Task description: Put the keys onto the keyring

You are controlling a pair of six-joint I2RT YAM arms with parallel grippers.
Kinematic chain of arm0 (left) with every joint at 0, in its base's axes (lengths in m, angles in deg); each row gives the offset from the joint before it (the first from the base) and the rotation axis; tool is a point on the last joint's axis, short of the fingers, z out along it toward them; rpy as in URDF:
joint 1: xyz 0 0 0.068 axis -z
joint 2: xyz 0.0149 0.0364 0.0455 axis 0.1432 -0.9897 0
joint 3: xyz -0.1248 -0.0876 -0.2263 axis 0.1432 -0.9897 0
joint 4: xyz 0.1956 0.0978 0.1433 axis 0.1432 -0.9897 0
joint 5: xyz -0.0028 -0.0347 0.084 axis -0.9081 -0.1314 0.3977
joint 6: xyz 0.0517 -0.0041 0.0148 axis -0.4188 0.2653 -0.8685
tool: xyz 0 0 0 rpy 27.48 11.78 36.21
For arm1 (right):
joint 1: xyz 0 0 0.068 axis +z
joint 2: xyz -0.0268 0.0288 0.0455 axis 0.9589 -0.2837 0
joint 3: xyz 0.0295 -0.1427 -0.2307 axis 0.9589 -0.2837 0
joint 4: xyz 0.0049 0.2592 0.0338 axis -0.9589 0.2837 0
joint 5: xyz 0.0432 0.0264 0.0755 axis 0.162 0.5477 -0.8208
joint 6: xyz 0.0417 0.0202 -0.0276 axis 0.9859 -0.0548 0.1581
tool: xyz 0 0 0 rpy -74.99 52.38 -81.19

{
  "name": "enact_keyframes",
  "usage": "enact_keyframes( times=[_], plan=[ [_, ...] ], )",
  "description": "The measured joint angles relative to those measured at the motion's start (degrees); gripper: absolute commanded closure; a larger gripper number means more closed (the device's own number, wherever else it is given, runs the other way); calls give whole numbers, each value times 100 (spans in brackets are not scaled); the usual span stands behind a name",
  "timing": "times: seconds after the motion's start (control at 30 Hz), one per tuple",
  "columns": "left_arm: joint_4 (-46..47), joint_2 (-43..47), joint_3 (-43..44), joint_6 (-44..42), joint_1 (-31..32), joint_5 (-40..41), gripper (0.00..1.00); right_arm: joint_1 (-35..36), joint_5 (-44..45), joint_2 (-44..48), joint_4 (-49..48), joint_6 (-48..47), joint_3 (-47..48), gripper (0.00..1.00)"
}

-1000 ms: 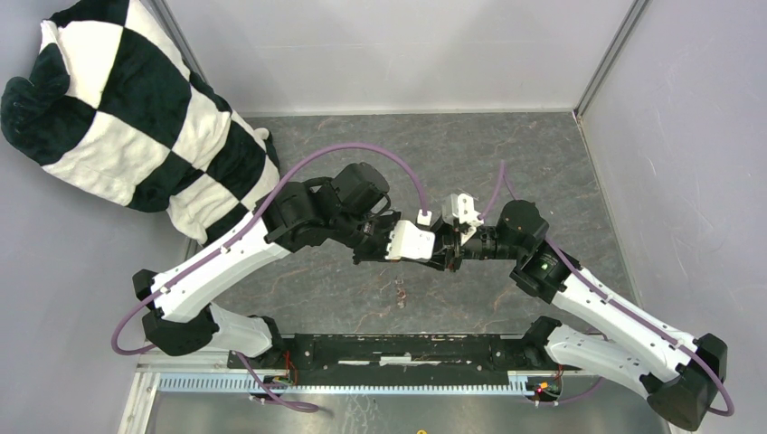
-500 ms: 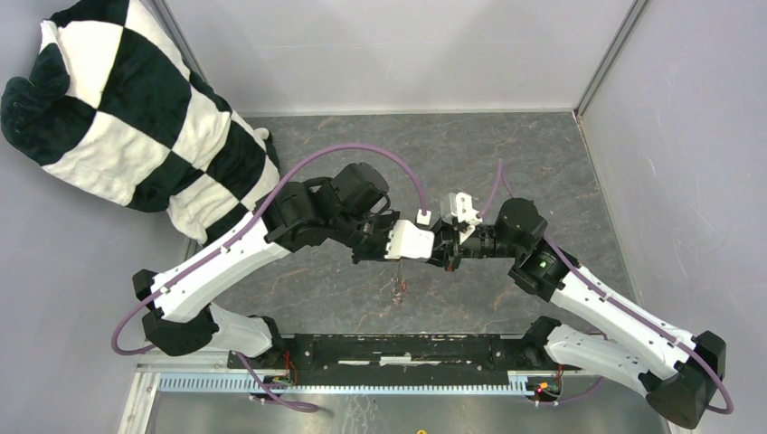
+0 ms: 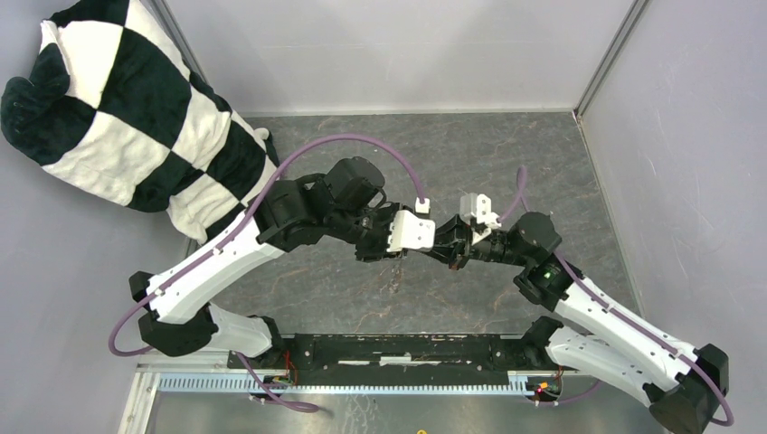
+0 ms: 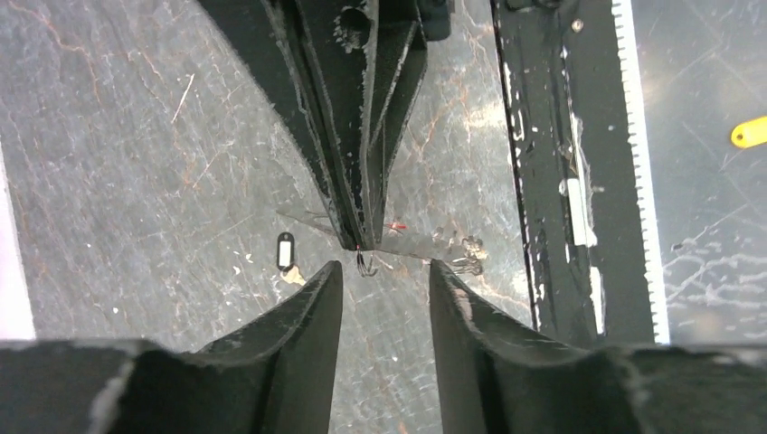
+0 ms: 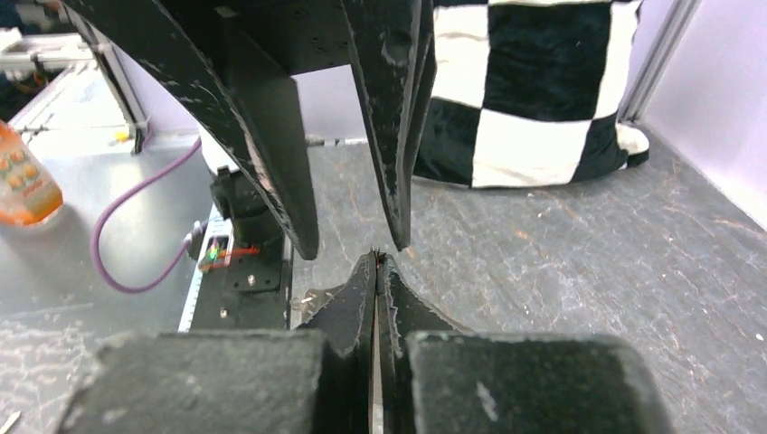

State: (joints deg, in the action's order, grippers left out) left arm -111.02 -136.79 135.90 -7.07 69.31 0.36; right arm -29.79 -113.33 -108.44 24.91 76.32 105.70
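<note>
Silvery keyring (image 4: 459, 262) shows faintly against the grey table (image 4: 136, 181), below both grippers.
Right gripper (image 5: 376, 262) pressed tight; tiny dark hook (image 4: 364, 264) at its tips, too small to identify. Left gripper (image 4: 384, 271) spread, empty, fingers flanking the right's tips. Black-tagged key (image 4: 286, 251) lies on the table nearby; red tag (image 4: 395, 226) barely visible.

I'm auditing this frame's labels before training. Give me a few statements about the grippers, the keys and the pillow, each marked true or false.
1. The left gripper is open. True.
2. The right gripper is wide open. False: its fingers are pressed shut.
3. The black-tagged key lies on the table, in neither gripper. True.
4. The checkered pillow sits at the table's far right corner. False: it is at the far left.
</note>
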Motion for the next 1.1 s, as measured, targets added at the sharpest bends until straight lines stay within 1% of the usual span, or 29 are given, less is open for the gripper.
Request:
enact_keyframes(
  times=[0.03,0.1,0.23,0.33,0.47,0.6,0.7,0.77,0.93,1.1],
  plan=[
    [46,15,4,48,2,0,45,-24,44,63,-190,122,-133,100],
    [164,63,2,229,4,26,43,-87,114,203,-835,501,-525,100],
    [503,376,-146,459,2,87,43,-192,201,411,-2155,1272,-1239,100],
    [682,737,-428,498,-4,199,47,-238,247,452,-3237,1891,-1624,100],
    [981,1200,-1091,531,-140,254,49,-254,256,393,-4496,2614,-1779,100],
    [1408,1362,-1628,833,-310,151,45,-254,240,254,-5351,3101,-1779,100],
    [1998,1425,-1928,1231,-348,-96,38,-254,229,127,-5716,3359,-1779,100],
    [2356,1521,-2083,1491,-350,-291,37,-254,216,79,-5838,3471,-1779,99],
    [3056,1786,-2199,1998,-352,-905,37,-254,188,15,-6022,3622,-1779,99],
    [3338,1794,-2203,2159,-352,-1193,39,-254,144,-140,-6074,3722,-1779,99]
  ],
)
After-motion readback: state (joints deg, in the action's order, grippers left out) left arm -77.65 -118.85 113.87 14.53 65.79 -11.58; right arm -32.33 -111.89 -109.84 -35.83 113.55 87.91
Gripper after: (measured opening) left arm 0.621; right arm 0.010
